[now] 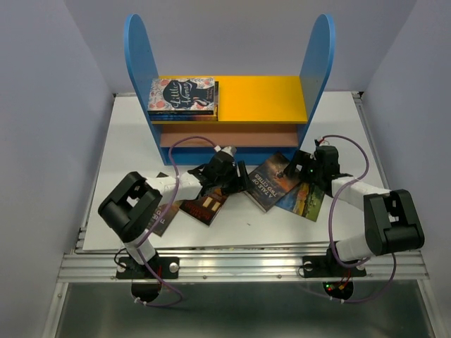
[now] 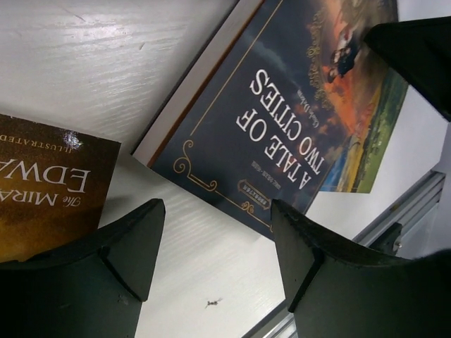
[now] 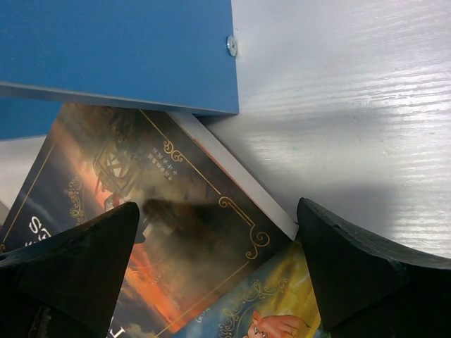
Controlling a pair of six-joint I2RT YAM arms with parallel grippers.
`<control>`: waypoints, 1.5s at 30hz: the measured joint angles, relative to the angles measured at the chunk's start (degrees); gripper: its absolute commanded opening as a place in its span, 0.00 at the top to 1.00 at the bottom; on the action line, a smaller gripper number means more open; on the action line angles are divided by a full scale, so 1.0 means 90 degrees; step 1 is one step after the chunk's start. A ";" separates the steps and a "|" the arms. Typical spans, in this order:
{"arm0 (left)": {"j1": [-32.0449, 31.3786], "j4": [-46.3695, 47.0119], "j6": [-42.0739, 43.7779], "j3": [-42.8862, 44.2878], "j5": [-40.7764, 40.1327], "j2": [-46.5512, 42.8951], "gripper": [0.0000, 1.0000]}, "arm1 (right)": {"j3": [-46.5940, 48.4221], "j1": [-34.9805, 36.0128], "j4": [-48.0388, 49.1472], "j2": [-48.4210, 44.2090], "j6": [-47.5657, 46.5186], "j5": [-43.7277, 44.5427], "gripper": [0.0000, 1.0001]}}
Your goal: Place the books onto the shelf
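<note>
A white table fills a pale-walled booth, with the shelf standing at its far side. The left gripper hangs low over bare table with its jaws apart and nothing between them; its fingers bracket the near corner of A Tale of Two Cities, which lies flat just ahead of the tips; a brown book lies flat on the other side. The right gripper is spread wide and empty over the same dark cover, close to the shelf's blue base.

Likely trouble: both arms crowd one paperback, so the two tools could knock together if both go for it. The book is thin, glossy and flat on the table, so closing fingers may skate over the cover and not get under an edge. It also overlaps a colourful book, which could be dragged along. Its far corner is in plain view close in front of the blue base, and a lift there might snag.

Further out, a stack of books already rests on the yellow top board; those on the table lie in front of the shelf, between the arms.
</note>
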 measured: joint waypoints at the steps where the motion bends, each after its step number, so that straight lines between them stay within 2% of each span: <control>1: -0.0012 -0.0017 -0.0007 0.0029 -0.0005 0.0087 0.29 | -0.0002 -0.0010 0.0022 0.0017 0.0002 -0.0036 0.00; 8: -0.0027 -0.0146 -0.0044 0.0197 -0.0066 0.0503 0.36 | -0.0083 -0.0070 0.0182 0.0027 0.0070 -0.0398 0.03; 11: -0.0027 -0.0141 -0.0075 0.0274 -0.0075 0.0614 0.37 | -0.0160 -0.0075 0.0216 -0.0046 0.0112 -0.0619 0.16; 21: -0.0010 -0.0372 -0.0143 0.0325 -0.0272 0.0622 0.42 | -0.0362 -0.0185 0.0136 -0.1239 0.0289 -0.1054 0.37; 22: -0.0007 -0.0379 -0.0148 0.0325 -0.0279 0.0622 0.42 | -0.0362 -0.0197 0.0138 -0.1314 0.0328 -0.1110 0.42; 33: 0.0015 -0.0457 -0.0189 0.0335 -0.0342 0.0607 0.42 | -0.0306 -0.0301 0.0104 -0.1518 0.0614 -0.1248 0.74; 34: 0.0015 -0.0459 -0.0189 0.0335 -0.0342 0.0605 0.42 | -0.0296 -0.0301 0.0102 -0.1518 0.0651 -0.1268 0.97; 35: 0.0015 -0.0466 -0.0189 0.0335 -0.0359 0.0597 0.41 | -0.0289 -0.0301 0.0104 -0.1518 0.0685 -0.1277 0.99; 37: 0.0017 -0.0493 -0.0185 0.0338 -0.0389 0.0585 0.39 | -0.0277 -0.0308 0.0104 -0.1525 0.0775 -0.1287 0.99; 44: -0.0039 -0.0741 -0.0078 0.0500 -0.0505 0.0529 0.16 | -0.0277 -0.0248 -0.0355 -0.1829 0.1049 -0.1290 0.99; 45: -0.0056 -0.0814 -0.0058 0.0508 -0.0532 0.0493 0.07 | -0.0277 -0.0216 -0.0444 -0.1882 0.1081 -0.1309 0.99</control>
